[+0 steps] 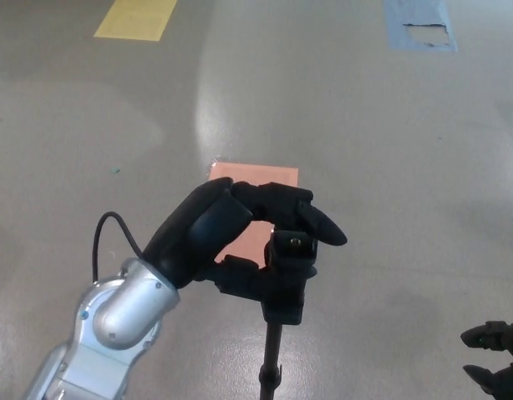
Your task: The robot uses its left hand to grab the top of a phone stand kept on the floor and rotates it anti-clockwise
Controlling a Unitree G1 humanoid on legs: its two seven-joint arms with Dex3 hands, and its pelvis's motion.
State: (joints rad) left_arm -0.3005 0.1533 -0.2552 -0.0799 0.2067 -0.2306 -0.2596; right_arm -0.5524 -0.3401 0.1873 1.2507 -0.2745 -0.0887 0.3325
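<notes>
The black phone stand (290, 275) rises on a thin pole (273, 358) from the grey floor, with its clamp head at lower centre. My left hand (240, 233) comes in from the lower left and is shut on the top of the stand. Its fingers (311, 218) arch over the head and its thumb (240, 277) presses in from below left. The head's round knob shows just under the fingertips. Only the dark fingertips of my right hand (494, 362) show at the bottom right corner, spread apart, holding nothing and far from the stand.
A pink rectangular patch (256, 187) lies on the floor behind the stand. A yellow marking (136, 18) sits at the top left and a blue taped patch (417, 23) at the top right. A black cable (115, 237) loops off my left wrist.
</notes>
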